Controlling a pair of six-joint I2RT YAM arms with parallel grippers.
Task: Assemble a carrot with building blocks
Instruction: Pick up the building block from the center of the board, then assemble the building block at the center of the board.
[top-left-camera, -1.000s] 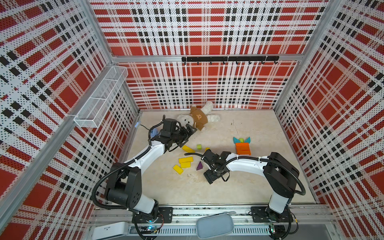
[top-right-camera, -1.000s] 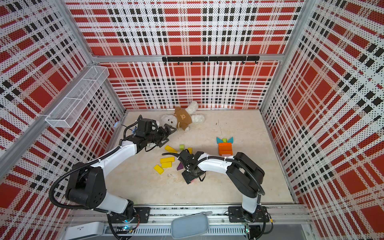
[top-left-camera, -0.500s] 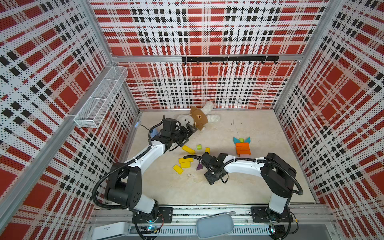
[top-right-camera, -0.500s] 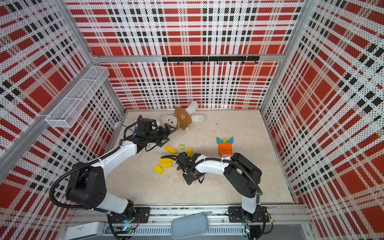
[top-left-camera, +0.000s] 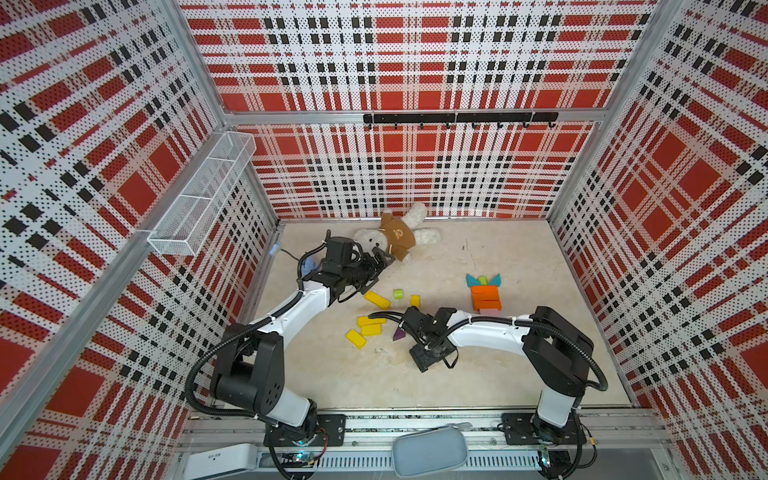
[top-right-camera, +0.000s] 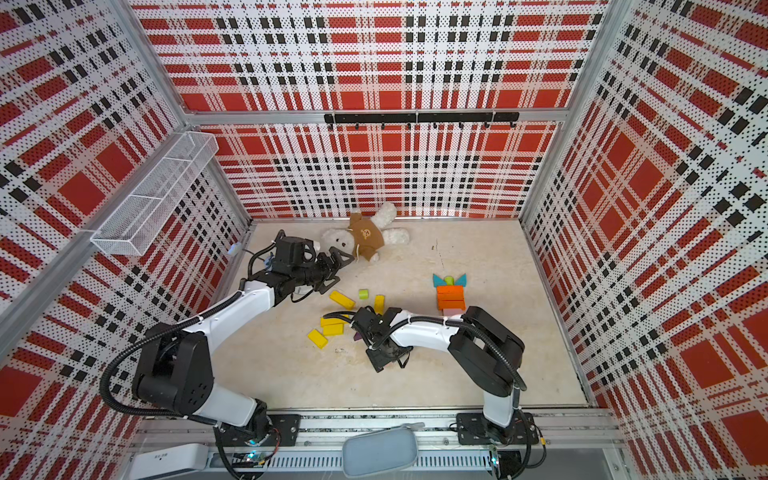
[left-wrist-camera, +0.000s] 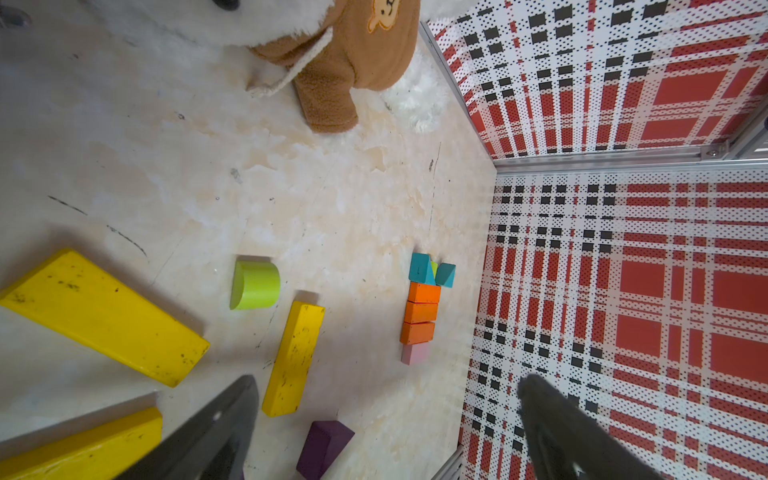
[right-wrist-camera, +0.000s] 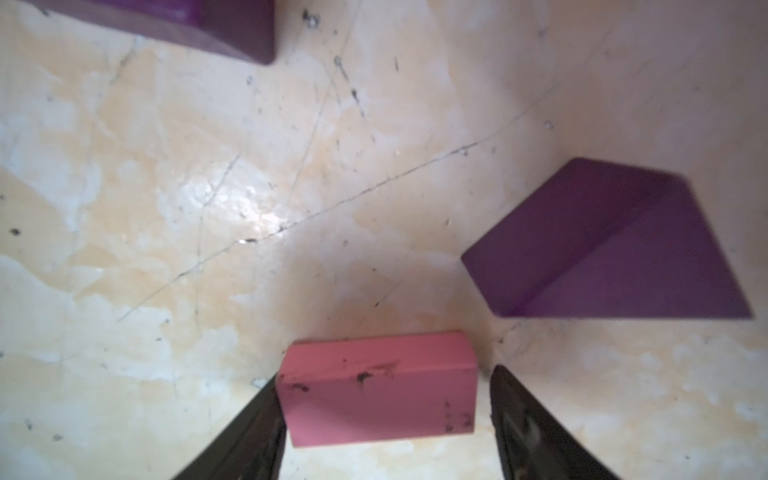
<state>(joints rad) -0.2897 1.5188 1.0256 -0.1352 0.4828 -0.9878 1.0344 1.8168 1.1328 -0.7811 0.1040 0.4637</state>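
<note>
Currently the right gripper (right-wrist-camera: 382, 374) sits low over the table (right-wrist-camera: 208, 187), jaws part-spread round a pink block (right-wrist-camera: 376, 388). One finger touches its edge and the other stands just off, so no pinch. A purple triangle (right-wrist-camera: 602, 249) lies nearby. The left gripper (left-wrist-camera: 386, 380) is spread wide & empty, near the teddy bear (top-left-camera: 395, 239). The carrot build (top-left-camera: 484, 297) lies flat, well apart on the R side: teal + lime top, orange body, pink tip.
</note>
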